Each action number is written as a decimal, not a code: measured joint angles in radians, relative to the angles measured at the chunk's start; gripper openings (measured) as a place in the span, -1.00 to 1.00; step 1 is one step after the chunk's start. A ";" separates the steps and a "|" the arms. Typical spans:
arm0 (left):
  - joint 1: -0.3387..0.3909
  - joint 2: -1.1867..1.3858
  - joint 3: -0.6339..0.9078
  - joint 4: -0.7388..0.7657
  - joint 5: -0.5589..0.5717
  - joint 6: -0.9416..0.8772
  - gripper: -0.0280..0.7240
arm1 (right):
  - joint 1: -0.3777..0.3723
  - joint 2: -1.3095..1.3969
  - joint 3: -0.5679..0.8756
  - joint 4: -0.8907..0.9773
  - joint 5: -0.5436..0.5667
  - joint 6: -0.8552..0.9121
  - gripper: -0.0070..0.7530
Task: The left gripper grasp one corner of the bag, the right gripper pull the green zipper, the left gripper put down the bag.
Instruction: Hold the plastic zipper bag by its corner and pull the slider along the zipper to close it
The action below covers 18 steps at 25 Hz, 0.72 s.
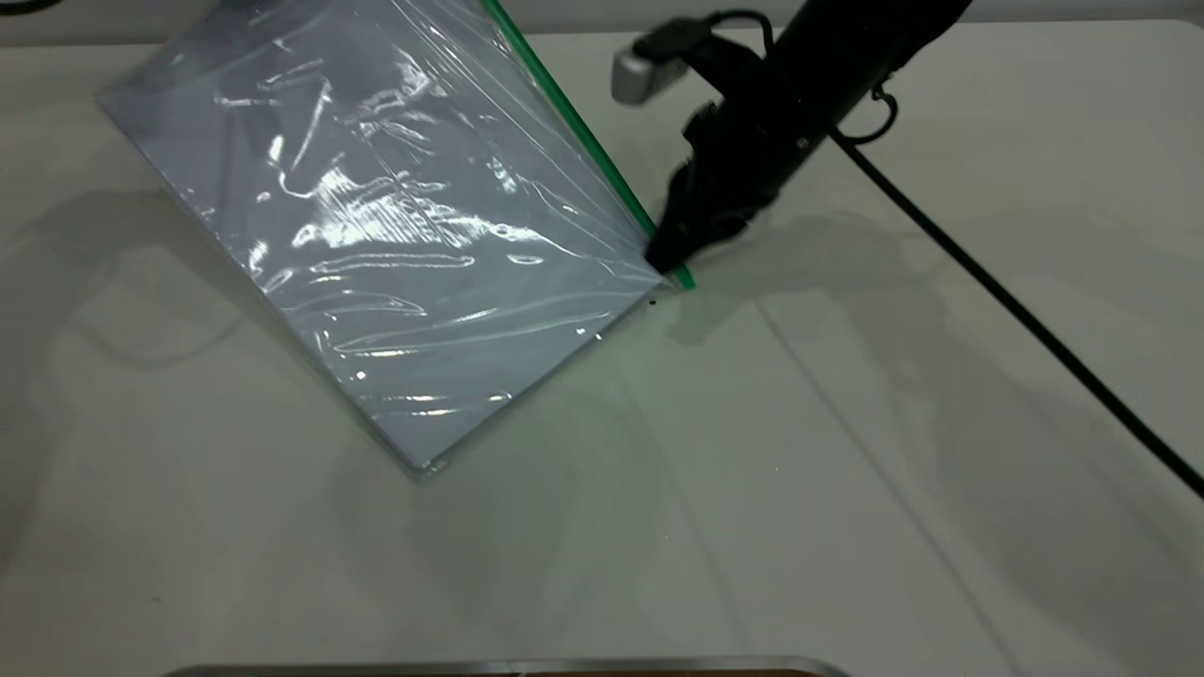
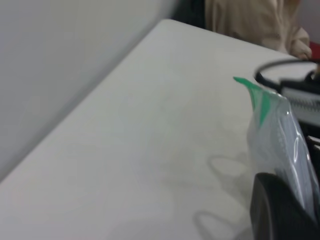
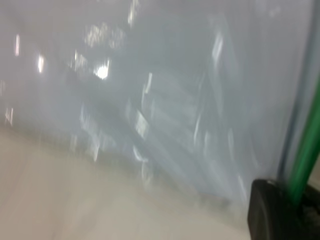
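The bag (image 1: 395, 235) is a clear pouch with white sheets inside. It is tilted up, its lower edge on the table (image 1: 847, 470) and its upper part running out of the exterior view. The green zipper (image 1: 574, 122) runs down its right edge. My right gripper (image 1: 670, 259) is shut on the zipper's lower end, near the bag's bottom right corner; in the right wrist view the green strip (image 3: 307, 150) runs down between the fingers (image 3: 267, 210). My left gripper (image 2: 300, 205) is out of the exterior view; its wrist view shows a black finger (image 2: 275, 210) against the bag (image 2: 280, 135).
The right arm's black cable (image 1: 1016, 310) trails across the table to the right. A metal edge (image 1: 508, 668) lies along the table's front. A person in beige (image 2: 250, 20) sits beyond the table's far end in the left wrist view.
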 joint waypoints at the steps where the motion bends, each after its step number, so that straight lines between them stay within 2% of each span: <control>1: 0.002 -0.001 0.000 -0.003 0.001 0.000 -0.78 | 0.000 0.002 0.000 -0.028 0.015 0.011 -0.87; 5: 0.002 0.000 0.000 0.005 0.010 0.000 -0.78 | 0.000 0.003 -0.001 -0.067 0.063 0.049 -0.87; 10: -0.002 -0.002 -0.001 0.068 0.001 -0.059 -0.78 | 0.000 0.000 -0.014 -0.101 0.065 0.107 -0.78; 13: -0.010 -0.003 -0.008 0.119 -0.041 -0.154 -0.78 | -0.005 -0.013 -0.054 -0.147 0.071 0.148 -0.55; 18: -0.079 0.014 -0.008 0.177 -0.113 -0.284 -0.70 | -0.009 -0.104 -0.166 -0.157 0.103 0.245 0.06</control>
